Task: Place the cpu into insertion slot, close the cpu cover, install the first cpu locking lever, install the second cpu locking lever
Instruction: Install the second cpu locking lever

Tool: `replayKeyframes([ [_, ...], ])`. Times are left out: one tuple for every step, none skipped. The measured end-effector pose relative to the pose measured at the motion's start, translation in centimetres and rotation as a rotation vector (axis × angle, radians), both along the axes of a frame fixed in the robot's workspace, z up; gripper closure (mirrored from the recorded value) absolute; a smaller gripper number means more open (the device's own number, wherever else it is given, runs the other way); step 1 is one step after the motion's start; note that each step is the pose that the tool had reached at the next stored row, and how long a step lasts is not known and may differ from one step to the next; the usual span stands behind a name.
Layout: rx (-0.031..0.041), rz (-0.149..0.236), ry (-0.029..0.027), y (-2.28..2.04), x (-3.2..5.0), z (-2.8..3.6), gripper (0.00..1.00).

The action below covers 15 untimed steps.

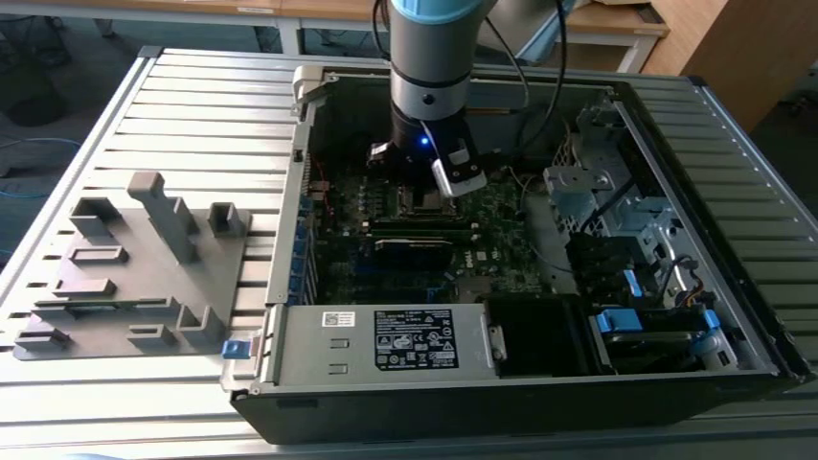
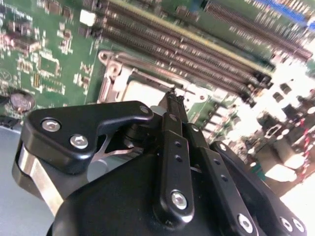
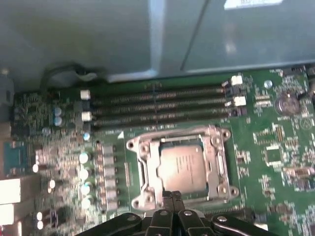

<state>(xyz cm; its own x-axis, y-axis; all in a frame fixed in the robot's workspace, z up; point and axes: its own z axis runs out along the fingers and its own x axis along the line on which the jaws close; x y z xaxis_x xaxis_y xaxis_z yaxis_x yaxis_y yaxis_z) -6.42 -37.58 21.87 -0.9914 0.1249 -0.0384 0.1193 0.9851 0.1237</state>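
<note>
The cpu (image 3: 182,169) lies flat in the insertion slot (image 3: 147,189) on the green board, its dull silver top showing. The cpu cover (image 3: 212,147) lies down around it as a silver frame. My gripper (image 3: 170,197) hovers at the socket's edge, its black fingers pressed together with nothing between them. In the second wrist view the gripper (image 2: 173,94) points at the socket rim (image 2: 112,78), with the cpu (image 2: 142,89) just beyond the tips. In the exterior view the arm stands over the insertion slot (image 1: 423,200) inside the open computer case.
Long black memory slots (image 3: 157,105) run beside the socket. The case wall (image 1: 302,172) stands at the exterior view's left, a drive cage (image 1: 601,192) at its right, and the power supply (image 1: 383,340) in front. A grey fixture block (image 1: 128,268) sits on the slatted table.
</note>
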Motion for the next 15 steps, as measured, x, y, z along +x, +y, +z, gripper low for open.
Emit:
replayKeyframes([
  [-0.0016,0.000,0.0000,0.36,0.01,-0.02,0.89],
  [-0.0031,0.000,-0.0001,0.71,0.02,-0.03,0.89],
  [-0.0048,0.000,0.0000,0.98,0.04,-0.04,0.89],
  [-0.0059,0.000,0.0000,1.18,0.11,-0.05,0.89],
  [-0.0067,0.000,-0.0001,1.32,0.22,-0.07,0.89],
  [-0.0076,0.000,-0.0001,1.43,0.36,-0.08,0.89],
  [-0.0090,0.000,0.0000,1.52,0.54,-0.09,0.89],
  [-0.0103,0.000,0.0000,1.61,0.70,-0.10,0.89],
  [-0.0114,0.000,-0.0001,1.69,0.86,-0.11,0.89],
  [-0.0128,0.000,0.0000,1.76,1.04,-0.11,0.89],
  [-0.0141,0.000,-0.0001,1.81,1.22,-0.12,0.89],
  [-0.0157,0.000,-0.0001,1.82,1.36,-0.12,0.89],
  [-0.0173,0.000,-0.0001,1.83,1.42,-0.12,0.89],
  [-0.0185,0.000,0.0000,1.85,1.46,-0.11,0.89],
  [-0.0197,0.000,-0.0001,1.87,1.55,-0.12,0.89],
])
